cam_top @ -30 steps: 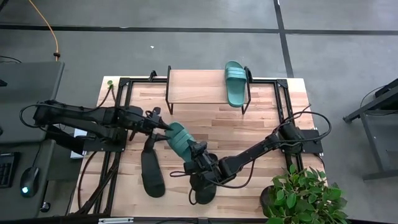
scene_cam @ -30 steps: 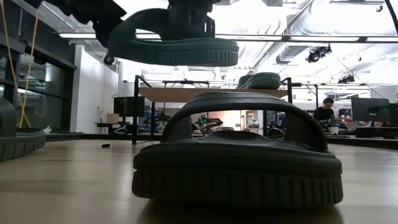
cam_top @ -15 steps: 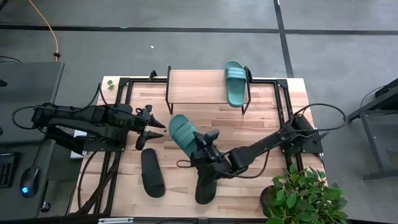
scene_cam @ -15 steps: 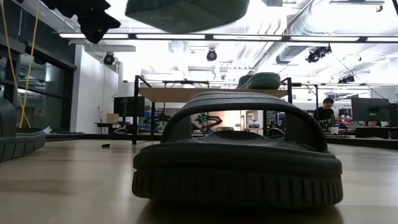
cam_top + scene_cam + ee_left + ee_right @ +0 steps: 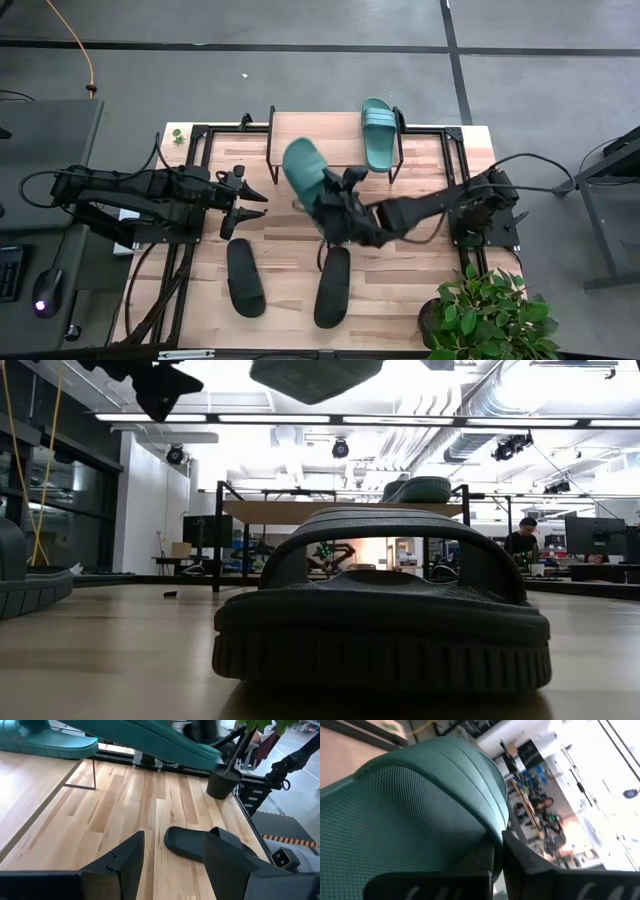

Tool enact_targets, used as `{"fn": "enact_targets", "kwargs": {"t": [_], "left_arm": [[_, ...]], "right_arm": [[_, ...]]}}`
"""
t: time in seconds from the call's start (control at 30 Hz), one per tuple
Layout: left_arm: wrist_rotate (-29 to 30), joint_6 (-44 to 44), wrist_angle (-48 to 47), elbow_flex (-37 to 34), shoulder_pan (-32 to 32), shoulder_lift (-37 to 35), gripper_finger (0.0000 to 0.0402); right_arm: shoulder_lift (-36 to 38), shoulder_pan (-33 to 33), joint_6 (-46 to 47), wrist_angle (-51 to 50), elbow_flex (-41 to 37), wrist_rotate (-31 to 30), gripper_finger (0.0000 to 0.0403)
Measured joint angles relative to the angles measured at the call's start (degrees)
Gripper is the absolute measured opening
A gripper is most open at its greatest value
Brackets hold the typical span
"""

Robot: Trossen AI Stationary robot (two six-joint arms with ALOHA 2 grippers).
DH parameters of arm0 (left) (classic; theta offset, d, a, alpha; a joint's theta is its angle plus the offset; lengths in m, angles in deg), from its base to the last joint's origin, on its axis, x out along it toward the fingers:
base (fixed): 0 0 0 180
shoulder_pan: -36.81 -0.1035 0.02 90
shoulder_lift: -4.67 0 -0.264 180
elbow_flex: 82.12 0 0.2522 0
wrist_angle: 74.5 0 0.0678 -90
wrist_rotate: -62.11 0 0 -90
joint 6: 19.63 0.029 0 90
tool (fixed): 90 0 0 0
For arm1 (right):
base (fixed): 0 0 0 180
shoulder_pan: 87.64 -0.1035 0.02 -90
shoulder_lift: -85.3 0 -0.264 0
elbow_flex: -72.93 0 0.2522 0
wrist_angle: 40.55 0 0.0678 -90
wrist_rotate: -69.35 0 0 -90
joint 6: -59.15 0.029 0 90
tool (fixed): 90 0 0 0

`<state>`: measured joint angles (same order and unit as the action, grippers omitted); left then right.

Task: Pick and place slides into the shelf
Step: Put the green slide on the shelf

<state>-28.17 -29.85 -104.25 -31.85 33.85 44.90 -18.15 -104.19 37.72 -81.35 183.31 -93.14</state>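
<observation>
- right gripper [image 5: 335, 195] reaches over table centre toward the shelf [image 5: 320, 140], clamped on teal slide [image 5: 303, 170], held aloft
- left gripper [image 5: 255, 193] at table's left side, fingers apart, empty
- second teal slide [image 5: 378, 133] on shelf
- two black slides [image 5: 245, 277] [image 5: 332, 286] on table
- no readable writing

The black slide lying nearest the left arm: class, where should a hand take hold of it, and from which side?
Grip the black slide at its wide strap, the raised arch standing clear of the flat sole, so one finger can slip under it. Come from above, from the left hand's side: the slide lies flat, sole down, with bare table around it.
</observation>
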Motion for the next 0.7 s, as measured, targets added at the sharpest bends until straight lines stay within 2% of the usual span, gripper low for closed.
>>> {"fn": "enact_targets", "kwargs": {"t": [0.2,0.7], "left_arm": [[-0.04,0.13,-0.47,0.00,0.00,0.00,0.0184],[-0.07,2.56,-0.52,1.09,-0.01,0.04,0.0184]], "right_arm": [[1.16,5.62,0.91,1.05,0.02,0.70,0.0000],[1.66,20.62,8.65,-3.18,0.02,12.93,0.0000]]}}
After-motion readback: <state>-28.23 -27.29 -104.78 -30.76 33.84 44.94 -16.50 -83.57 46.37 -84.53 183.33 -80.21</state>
